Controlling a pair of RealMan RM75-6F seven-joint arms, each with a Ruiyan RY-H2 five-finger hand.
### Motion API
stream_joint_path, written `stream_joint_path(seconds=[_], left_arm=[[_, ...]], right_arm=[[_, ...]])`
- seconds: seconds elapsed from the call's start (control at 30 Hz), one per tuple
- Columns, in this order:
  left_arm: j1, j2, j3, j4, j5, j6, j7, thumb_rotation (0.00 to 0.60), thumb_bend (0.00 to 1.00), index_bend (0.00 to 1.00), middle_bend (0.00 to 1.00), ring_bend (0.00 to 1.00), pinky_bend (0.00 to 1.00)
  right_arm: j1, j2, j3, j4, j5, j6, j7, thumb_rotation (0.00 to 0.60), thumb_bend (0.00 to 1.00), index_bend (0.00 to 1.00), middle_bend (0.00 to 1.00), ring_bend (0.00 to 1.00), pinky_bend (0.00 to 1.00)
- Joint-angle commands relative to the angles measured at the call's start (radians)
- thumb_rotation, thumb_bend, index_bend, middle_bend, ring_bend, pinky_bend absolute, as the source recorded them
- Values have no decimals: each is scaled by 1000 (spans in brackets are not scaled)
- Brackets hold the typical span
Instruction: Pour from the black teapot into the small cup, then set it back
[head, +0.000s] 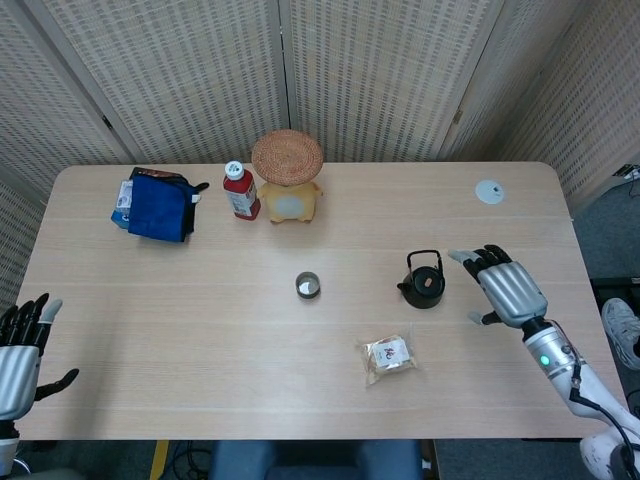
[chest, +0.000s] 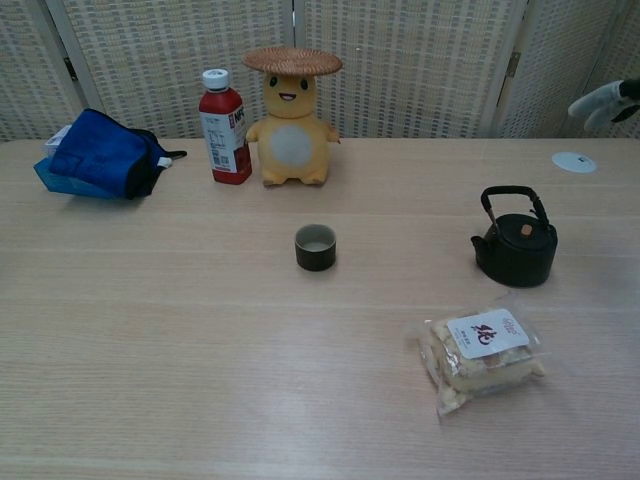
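Nearest, the left hand (head: 20, 345) sits off the bench's (head: 200, 340) front-left corner, fingers apart and holding nothing — a wrapped snack packet (head: 388, 357) lies on the bench toward the front. Further back the small cup (head: 308, 285) and the black teapot (head: 424, 283) stand upright and well apart at mid-bench, and the right hand (head: 505, 283) hovers just right of the teapot — fingers spread wide, not touching it.

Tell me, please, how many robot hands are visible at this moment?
2. The right robot hand hovers open above the table, just right of the black teapot. The left robot hand sits off the table's near-left corner, also open. None appears hidden.
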Motion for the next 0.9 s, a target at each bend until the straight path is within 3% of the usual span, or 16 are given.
stream_joint_path(seconds=[0.03,0.27,0.7,0.9], left_arm=[[3,2,2,-5,1,3,5,600,141,0,0,0,0],[7,1,4,-17,4,4,19,600,141,0,0,0,0],[13,-1,6,-24,1,6,31,600,141,0,0,0,0],[15,-3,7,-22,-1,4,31,600,141,0,0,0,0]], right_arm=[[69,-31,22,41,45,-84,15,600,78,104,168,121,98],[188,-81,43,126,132,-247,25,600,129,85,167,112,79],[332,-223,46,341,261,-411,54,600,469,82,207,112,77],[375,-279,33,428,312,-461,55,600,541,82,253,112,77]])
